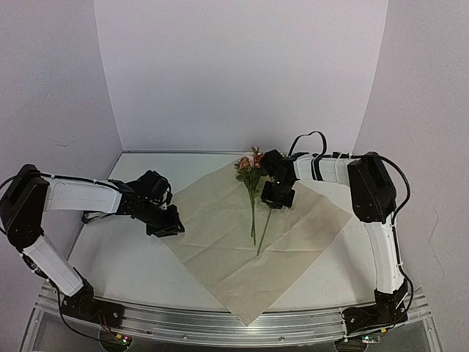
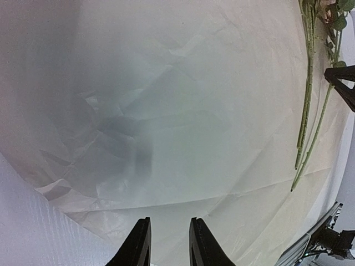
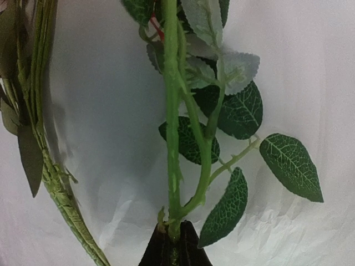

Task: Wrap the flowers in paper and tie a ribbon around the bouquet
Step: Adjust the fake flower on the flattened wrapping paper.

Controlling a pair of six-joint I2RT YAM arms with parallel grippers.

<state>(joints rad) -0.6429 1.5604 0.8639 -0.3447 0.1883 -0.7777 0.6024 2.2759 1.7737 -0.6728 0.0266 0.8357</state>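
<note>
The tan paper [image 1: 220, 220] lies flat on the table, turned like a diamond. The flowers [image 1: 251, 165] lie across its upper middle, blooms at the far corner and stems [image 2: 308, 100] pointing toward me. My right gripper [image 1: 277, 196] hovers over the stems and is shut on one leafy green stem [image 3: 172, 111], which runs up from between its fingertips [image 3: 175, 238]. A second bundle of stems [image 3: 39, 83] lies to the left. My left gripper [image 2: 170, 227] sits low over the paper's left corner [image 2: 194, 111], open by a narrow gap with nothing between its fingers. The ribbon is out of view.
The white tabletop [image 1: 124, 257] shows left of the paper, and a metal rail [image 1: 293, 330] runs along the near edge. White walls close in the back and sides. The paper's near corner reaches the rail.
</note>
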